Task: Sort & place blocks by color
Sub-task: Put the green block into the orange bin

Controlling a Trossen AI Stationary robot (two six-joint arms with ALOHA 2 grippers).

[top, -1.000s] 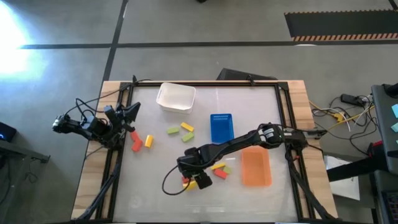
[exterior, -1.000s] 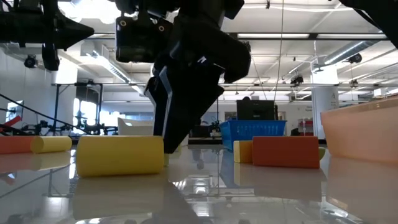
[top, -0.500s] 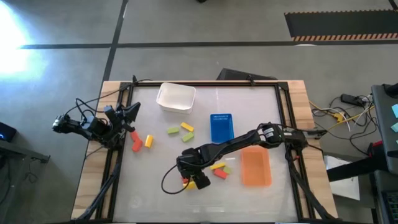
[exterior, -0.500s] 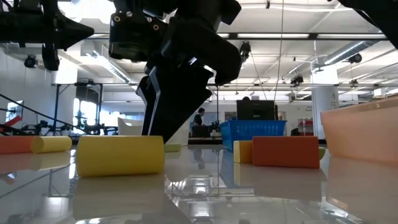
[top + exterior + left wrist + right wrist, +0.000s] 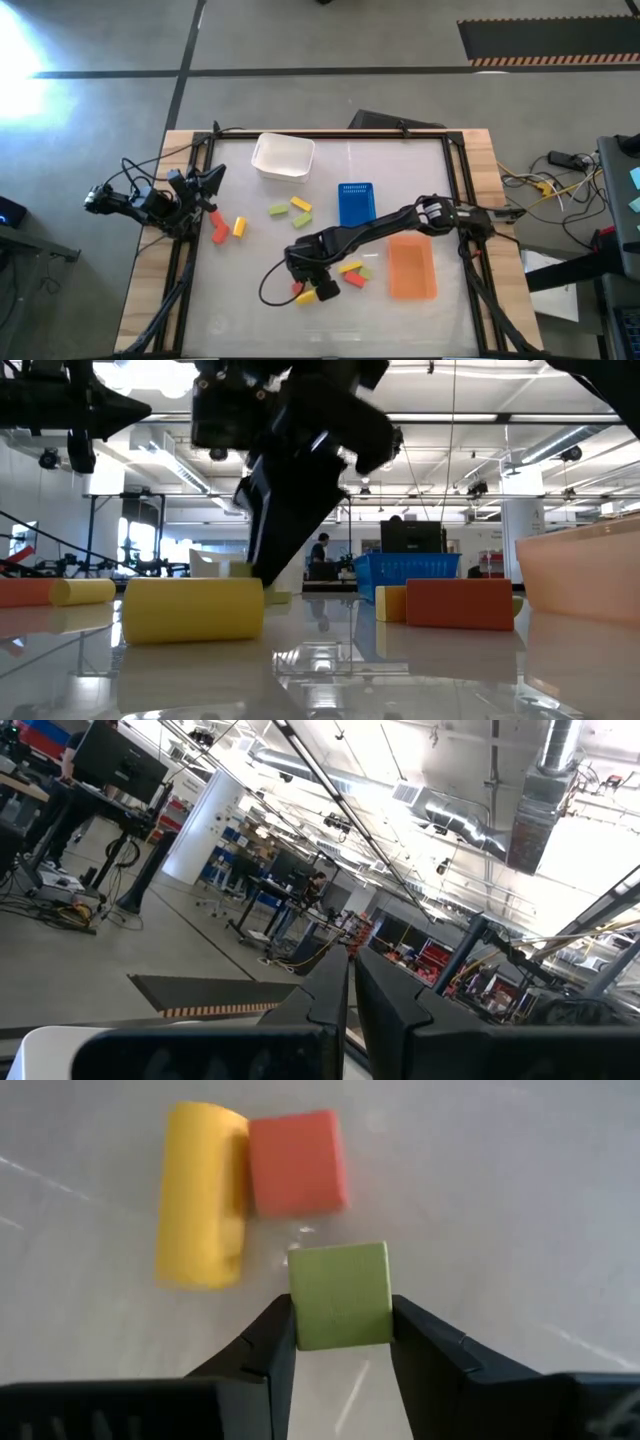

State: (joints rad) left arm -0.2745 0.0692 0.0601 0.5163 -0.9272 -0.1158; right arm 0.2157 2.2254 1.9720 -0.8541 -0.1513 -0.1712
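On the far left my left pincer [image 5: 212, 176] waits closed at the desk [image 5: 250, 320] edge, well apart from the work. My right pincer [image 5: 340, 1342] is much nearer: the green block [image 5: 339, 1295] sits exactly between its two fingers, both touching its sides, at the near middle. Just beyond lie a yellow block [image 5: 201, 1194] and a red block [image 5: 297, 1160], touching.
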